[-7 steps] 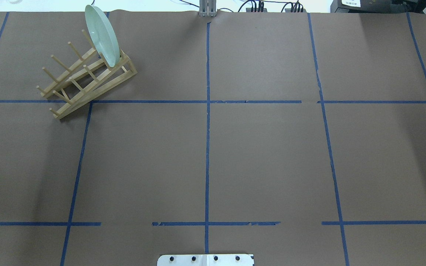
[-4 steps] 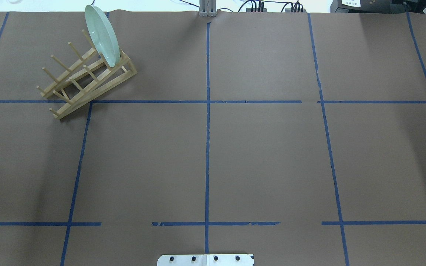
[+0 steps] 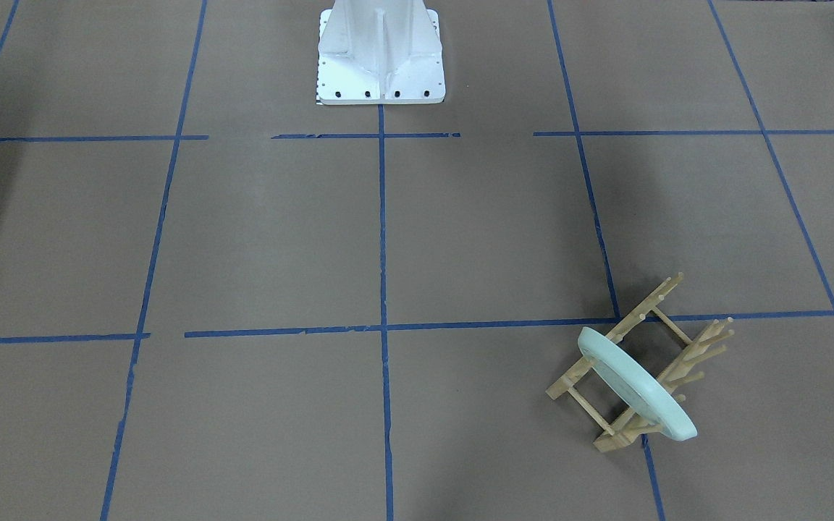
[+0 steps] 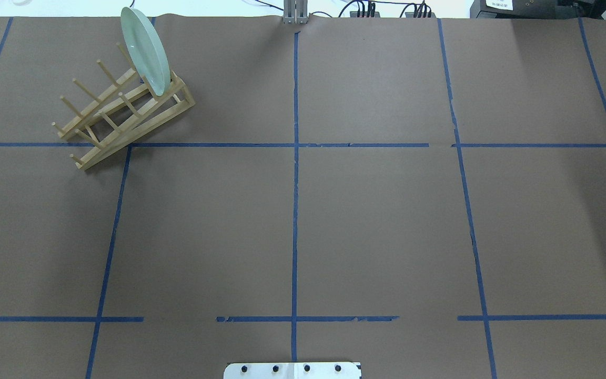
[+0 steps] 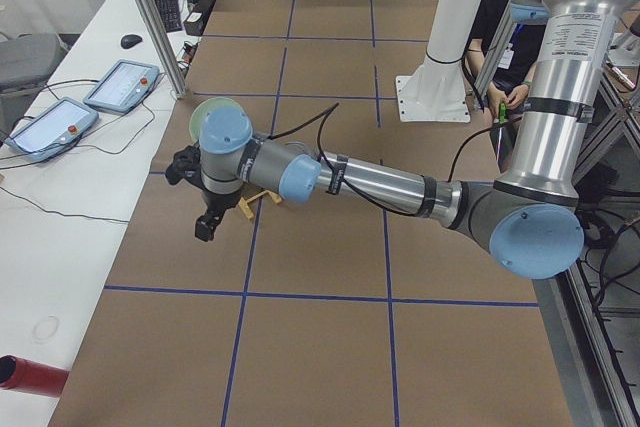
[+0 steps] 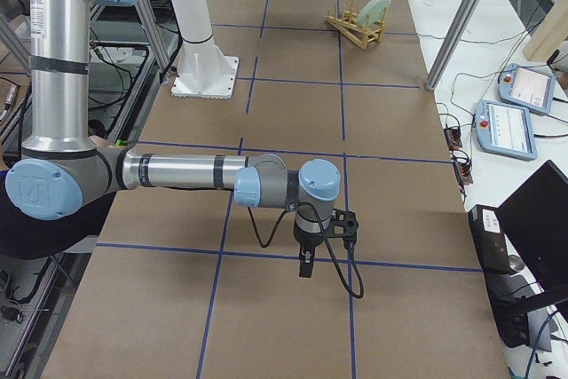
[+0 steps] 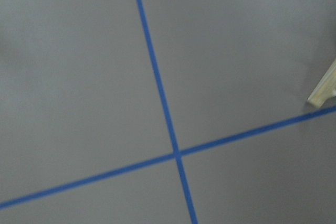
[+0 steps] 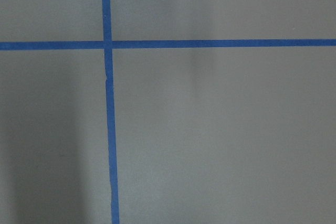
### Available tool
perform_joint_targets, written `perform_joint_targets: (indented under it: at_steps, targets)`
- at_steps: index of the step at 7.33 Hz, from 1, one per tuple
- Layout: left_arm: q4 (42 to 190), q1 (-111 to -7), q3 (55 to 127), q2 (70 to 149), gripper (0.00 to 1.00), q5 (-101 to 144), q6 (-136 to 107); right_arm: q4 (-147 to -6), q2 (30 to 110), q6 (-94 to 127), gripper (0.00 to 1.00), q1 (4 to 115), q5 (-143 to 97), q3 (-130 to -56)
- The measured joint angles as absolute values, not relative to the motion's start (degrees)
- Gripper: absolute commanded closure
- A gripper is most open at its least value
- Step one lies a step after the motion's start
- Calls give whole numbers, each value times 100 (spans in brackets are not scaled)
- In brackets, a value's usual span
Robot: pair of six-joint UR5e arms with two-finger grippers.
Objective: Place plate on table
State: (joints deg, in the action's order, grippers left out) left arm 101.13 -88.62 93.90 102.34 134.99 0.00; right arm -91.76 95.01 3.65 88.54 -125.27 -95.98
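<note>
- The plate [image 4: 145,50] stands on edge, leaning a little, in the end slot of the wooden rack [image 4: 124,118]. This is the slot farthest from the robot, at the far left of the table [image 4: 376,221].
- The plate's lower rim sits down between the rack's pegs, and the other slots hold nothing.
- The rack lies at a slant across a crossing of the blue tape lines [image 4: 295,210], well away from the white robot base [image 3: 381,58].
- In the side view, the left gripper [image 5: 207,222] hangs fingers-down above the table near the rack. It touches neither the rack nor the plate.
- Its wrist camera catches only tape lines and one wooden corner of the rack at the frame's edge.
- The right gripper [image 6: 306,264] points down over bare table at the opposite end, well apart from the plate.
- Both grippers show only in the side views, and both are spread open.
- Judged from this, the task is at its start: the approach to the plate, with no grasp yet made.
- The next move probably falls to the left arm, which is nearer.
- It would need to line its fingers across the plate's upper rim and close on it.
- It would then lift the plate straight out along the pegs so the rack is not dragged, and lay it flat on bare table.
</note>
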Motion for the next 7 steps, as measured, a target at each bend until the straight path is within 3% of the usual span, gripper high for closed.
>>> perform_joint_targets:
  at_steps: [3,7]
  targets:
    - [11063,-8132,9402,11097,0,13769,-2889,-9176,9501,367,0,8859,-12527,-9598]
    - [14218,-6801,8695,11413,0,13351,-8090,-9176,9501,364,0,8858,-12528,-9598]
